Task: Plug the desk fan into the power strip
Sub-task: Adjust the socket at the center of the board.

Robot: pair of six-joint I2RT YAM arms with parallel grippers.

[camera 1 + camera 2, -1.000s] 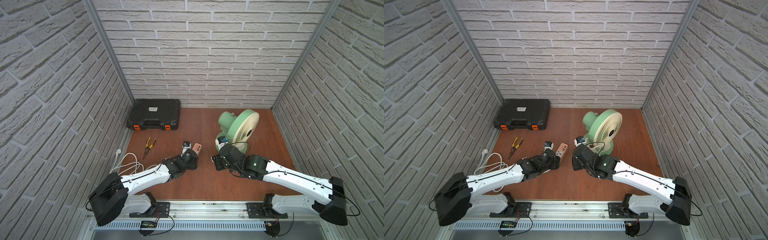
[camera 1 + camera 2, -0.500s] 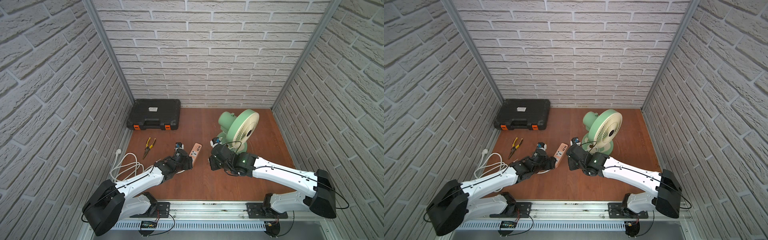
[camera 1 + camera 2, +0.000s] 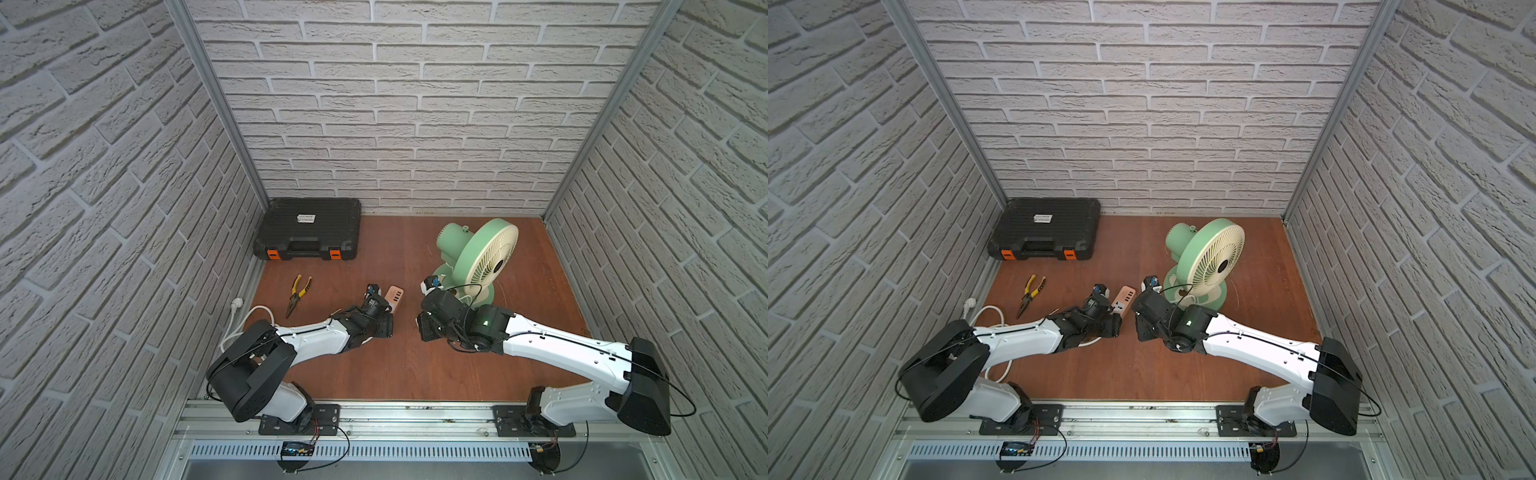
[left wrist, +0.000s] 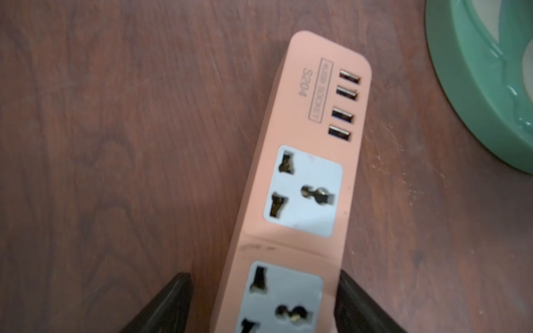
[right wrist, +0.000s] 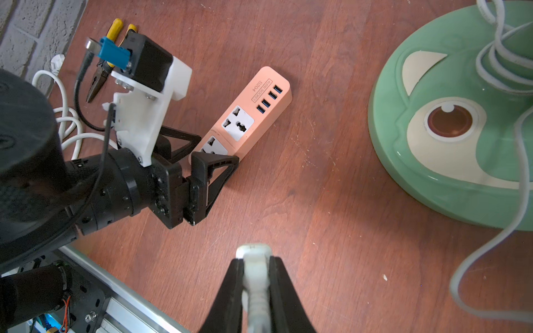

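The mint-green desk fan [image 3: 490,257] [image 3: 1212,253] stands at the right on its round base [image 5: 450,173] [image 4: 473,72]. Its thin white cord [image 5: 519,201] runs to a small white plug [image 5: 253,252]. My right gripper [image 5: 255,265] [image 3: 423,332] is shut on that plug, held well above the floor, short of the strip. The peach-orange power strip [image 3: 394,298] [image 3: 1124,300] [image 4: 311,178] [image 5: 251,115] lies flat with both sockets empty. My left gripper [image 5: 216,148] [image 3: 384,311] straddles its near end, open: one finger [image 4: 363,305] is against the strip's side, the other [image 4: 161,305] a little apart.
A black toolcase [image 3: 307,228] sits in the back left corner. Yellow-handled pliers [image 3: 298,291] lie left of the strip. The strip's thick white cable [image 3: 249,320] loops by the left wall. Brick walls close in three sides, and a metal rail [image 3: 415,411] runs along the front.
My left gripper drew back a little, then came forward around the strip's near end. My right gripper, still holding the plug, has shifted slightly left towards the strip.
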